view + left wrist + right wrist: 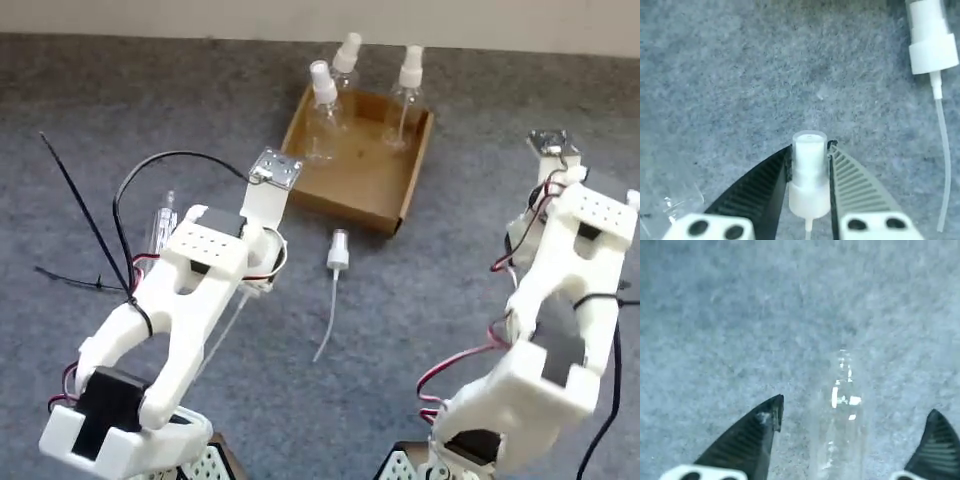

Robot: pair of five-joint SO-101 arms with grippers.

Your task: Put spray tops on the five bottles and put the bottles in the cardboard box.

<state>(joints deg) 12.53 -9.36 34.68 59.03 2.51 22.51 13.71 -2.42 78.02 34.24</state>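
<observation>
Capping step: left gripper (810,149) pinches a spray top (809,185), right gripper (855,406) stands wide open about a clear bottle (840,435) on the carpet (715,315); next, by my judgement, top must be aligned over that bottle's neck and seated.

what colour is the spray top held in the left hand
White; the spray top shows best in the left wrist view.

Three bottles (325,115) stood in the cardboard box (355,185); a loose spray top (338,252) lay on the carpet (430,300) just before it.
</observation>
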